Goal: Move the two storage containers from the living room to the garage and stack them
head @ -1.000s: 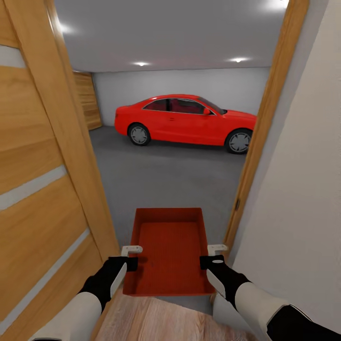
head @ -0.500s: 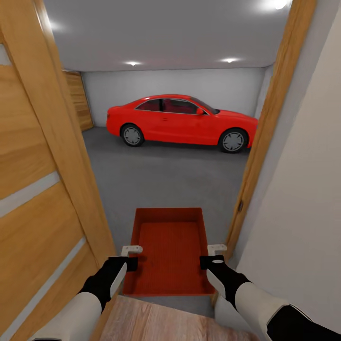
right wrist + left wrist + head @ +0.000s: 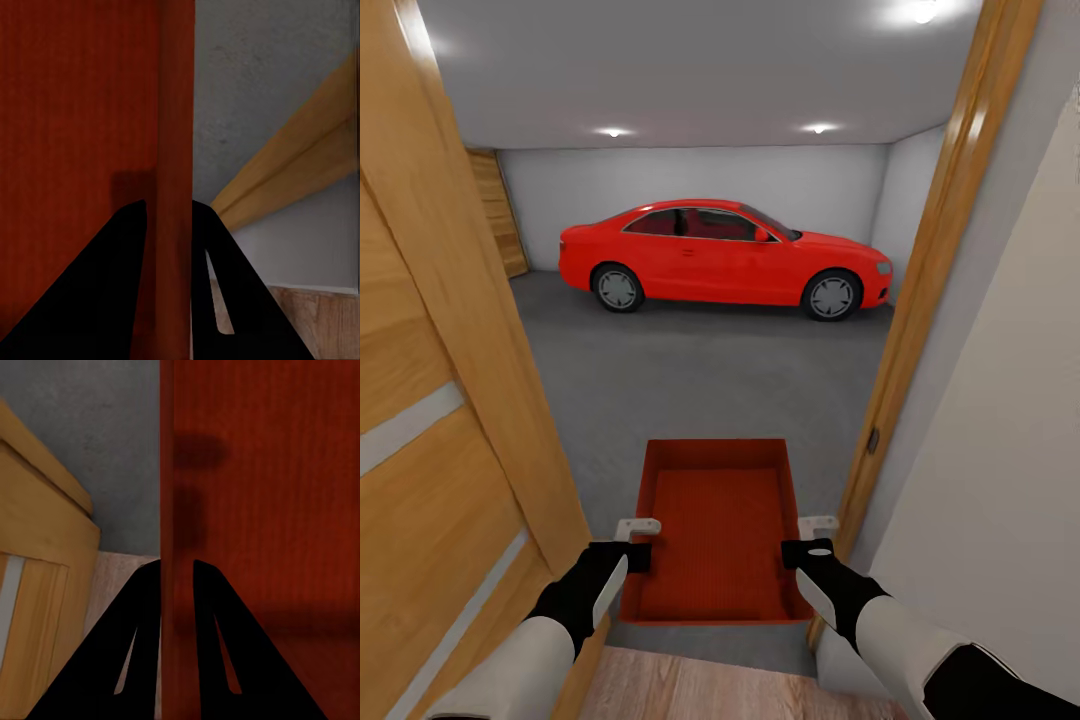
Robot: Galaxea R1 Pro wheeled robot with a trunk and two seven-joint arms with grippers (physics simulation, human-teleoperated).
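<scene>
An orange-red open-top storage container (image 3: pixel 715 530) hangs level in front of me, held by both side walls in the doorway. My left gripper (image 3: pixel 637 541) is shut on its left wall (image 3: pixel 176 495). On the opposite side, my right gripper (image 3: pixel 806 538) is shut on the right wall (image 3: pixel 176 150). The container is empty inside. Ahead lies the garage with its dark grey concrete floor (image 3: pixel 710 380).
An open orange-brown wooden door (image 3: pixel 430 400) stands close on my left. The door frame (image 3: pixel 920 300) and a white wall (image 3: pixel 1000 450) stand close on my right. A red car (image 3: pixel 720 252) is parked across the far side. Light wood planks (image 3: pixel 700 690) lie under me.
The view has moved forward through the doorway. The door and frame have slid outward and more of the garage shows. The container stays held the same way.
</scene>
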